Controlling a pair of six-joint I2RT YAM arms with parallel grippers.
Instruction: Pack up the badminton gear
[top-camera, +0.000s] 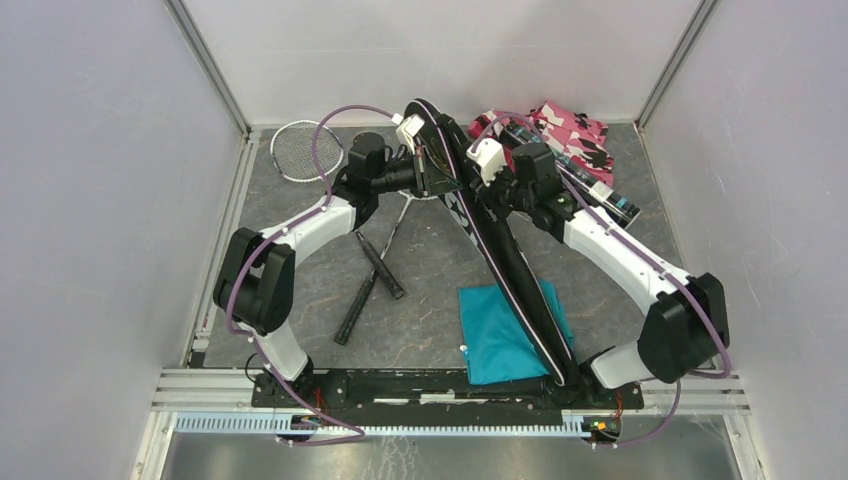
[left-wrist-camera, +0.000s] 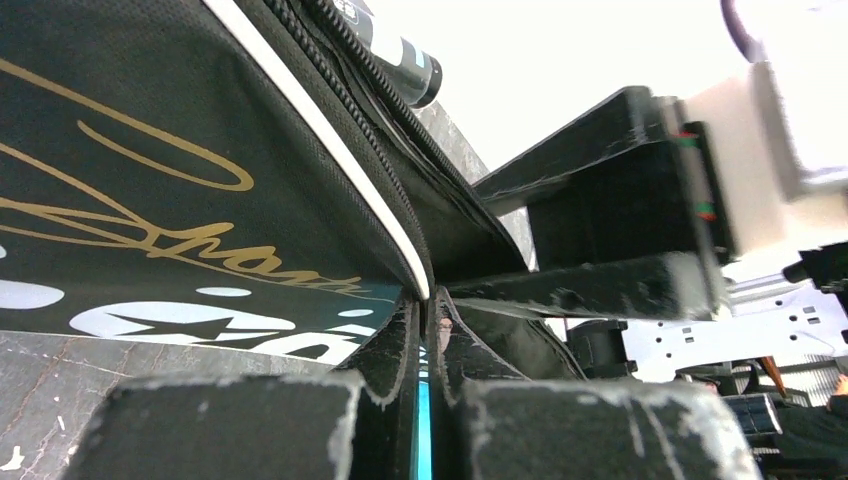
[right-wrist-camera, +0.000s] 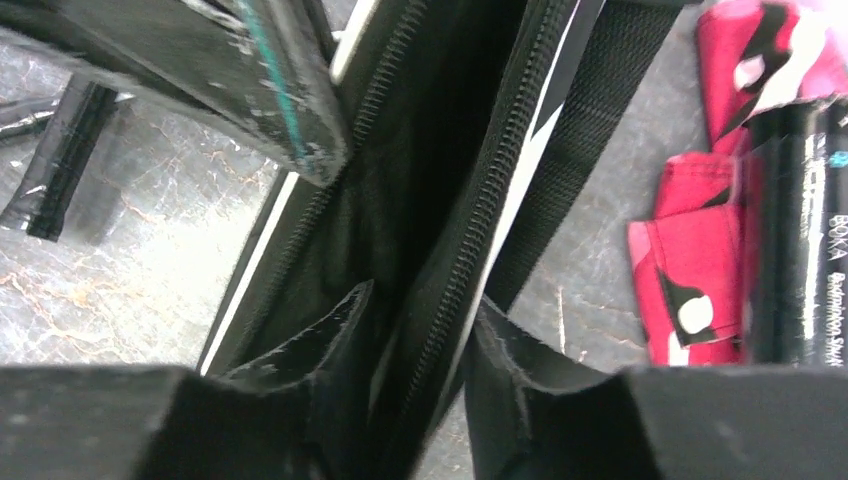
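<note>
The black bag (top-camera: 512, 275) lies slanted across the surface (top-camera: 430, 300), its thin end over the teal cloth (top-camera: 495, 345). The left tool (left-wrist-camera: 430, 320) pinches one side of its open zipper edge. The right tool (right-wrist-camera: 420, 330) is closing on the other side.

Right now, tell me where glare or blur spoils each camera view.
Top external: evenly lit and sharp, only soft shadows on the table. Left wrist: the background above the bag is blown out white. Right wrist: mostly sharp, the pink camouflage fabric clear, the table at left washed bright.
</note>
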